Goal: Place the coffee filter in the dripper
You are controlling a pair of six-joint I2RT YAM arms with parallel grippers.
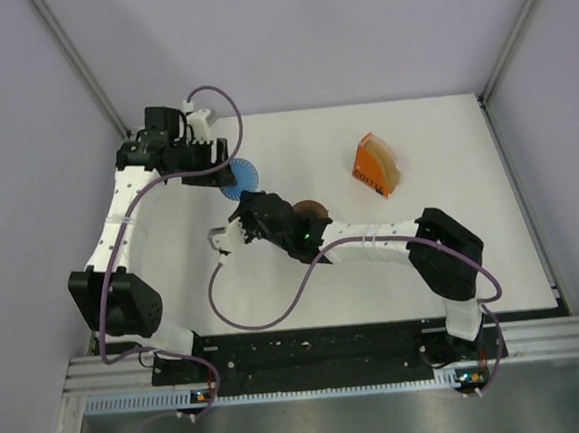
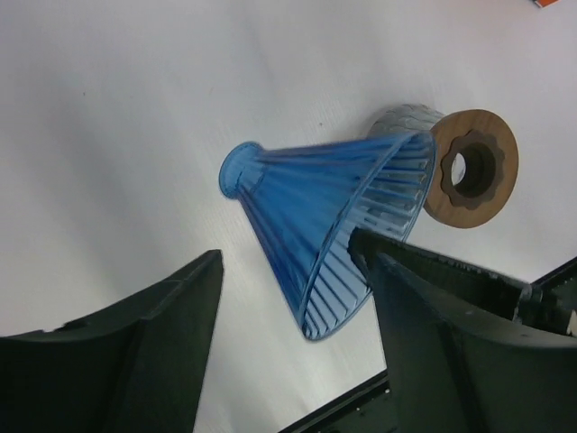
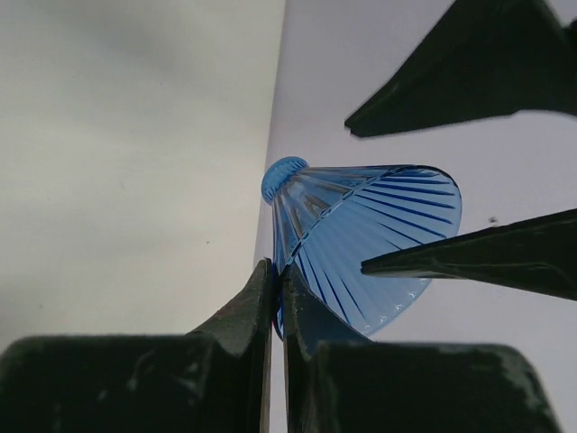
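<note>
The blue ribbed dripper (image 1: 238, 177) is held on its side above the table at the back left. My right gripper (image 3: 278, 289) is shut on the dripper's rim (image 3: 379, 225); in the top view it (image 1: 243, 200) reaches in from the right. My left gripper (image 2: 293, 262) is open, its fingers on either side of the dripper (image 2: 306, 207) without gripping it; in the top view it (image 1: 218, 172) is just left of the dripper. No loose coffee filter is in view.
An orange printed packet (image 1: 376, 167) of filters stands at the back right. A flat brown ring (image 2: 471, 169) and a grey translucent cup (image 2: 404, 117) lie just to the right of the dripper; the ring also shows by the right arm (image 1: 311, 211).
</note>
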